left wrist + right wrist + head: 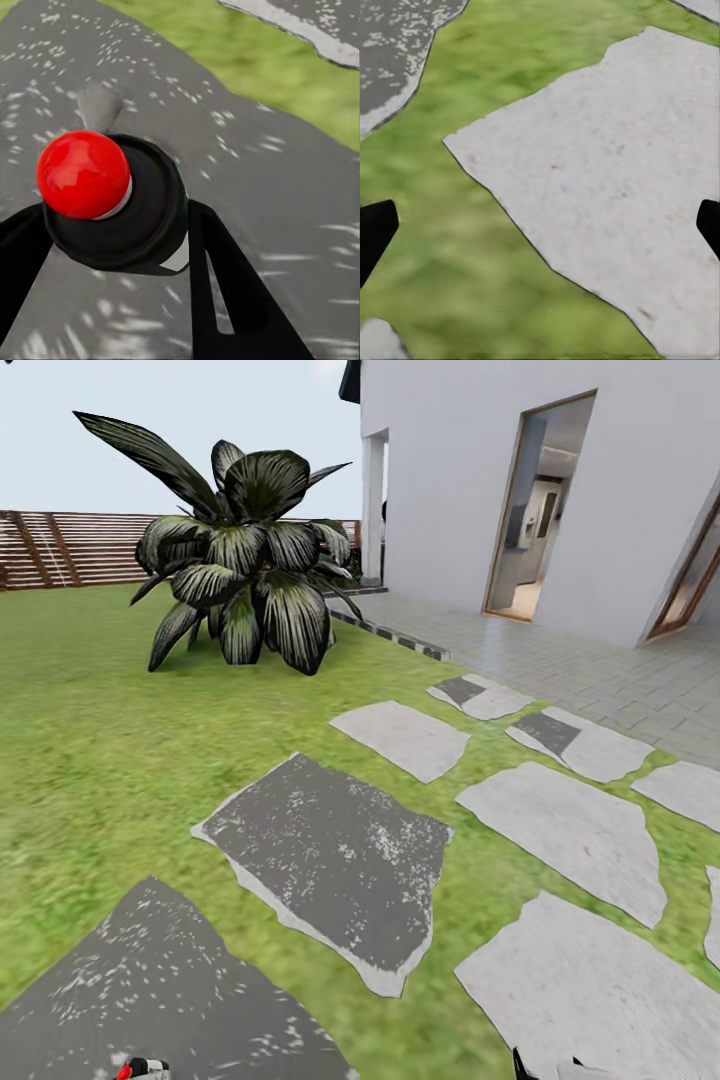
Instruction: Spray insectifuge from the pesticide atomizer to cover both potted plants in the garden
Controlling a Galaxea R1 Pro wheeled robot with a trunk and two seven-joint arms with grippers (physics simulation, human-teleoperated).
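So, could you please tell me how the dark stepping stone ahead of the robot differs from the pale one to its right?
The dark stepping stone is charcoal grey with white flecks, while the pale stepping stone is a plain light grey. The dark one has a visibly lighter rim along its near edge; the pale one looks uniform throughout. Both are flat, irregular slabs set into the lawn, with grass between them.

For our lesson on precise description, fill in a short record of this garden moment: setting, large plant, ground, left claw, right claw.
setting: lawn beside a white house, with a slatted wooden fence behind
large plant: striped long-leaved leafy plant on the grass
ground: dark and pale stepping stones set in the grass
left claw: closed around a red-knobbed black object, above a dark stone
right claw: open and empty, above a pale stone and grass
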